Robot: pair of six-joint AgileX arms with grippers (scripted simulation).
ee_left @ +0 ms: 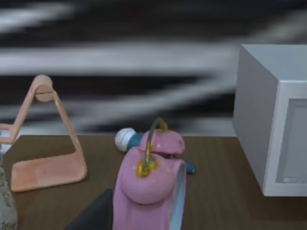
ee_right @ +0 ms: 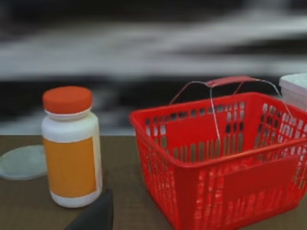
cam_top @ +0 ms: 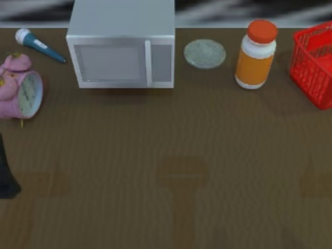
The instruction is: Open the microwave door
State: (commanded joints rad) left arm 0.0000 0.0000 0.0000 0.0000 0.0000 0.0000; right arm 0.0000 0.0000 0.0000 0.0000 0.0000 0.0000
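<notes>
I am counting one of each thing on the table (cam_top: 171, 155). One microwave (cam_top: 122, 23) is sitting at the far edge, left of centre, facing me. Its microwave door (cam_top: 111, 62) is lying flush with the front, shut, with the vertical white handle edge on its right side and the grey control strip (cam_top: 162, 62) just beyond it.

One blue-handled microphone (cam_top: 39, 45) is lying left of the microwave, near the far edge. One pink alarm clock (cam_top: 21, 88) is standing closer to me than the microphone, at the left edge. One grey round disc (cam_top: 204, 53) is lying just right of the microwave. One white and orange bottle (cam_top: 255, 54) with an orange cap is standing upright right of the disc, apart from it. One red basket (cam_top: 314, 65) is sitting at the right edge, partly cut off in the top view. One pink stand (ee_left: 48, 143) is showing only in the left wrist view, off to the side of the clock.

The whole near half of the table is lying open in front of the microwave.

My left arm (cam_top: 6, 174) is showing as a dark shape at the left edge, near side. A dark sliver is showing at the edge of each wrist view, so I cannot tell how either pair of jaws is standing. My right arm is not appearing in the top view.
</notes>
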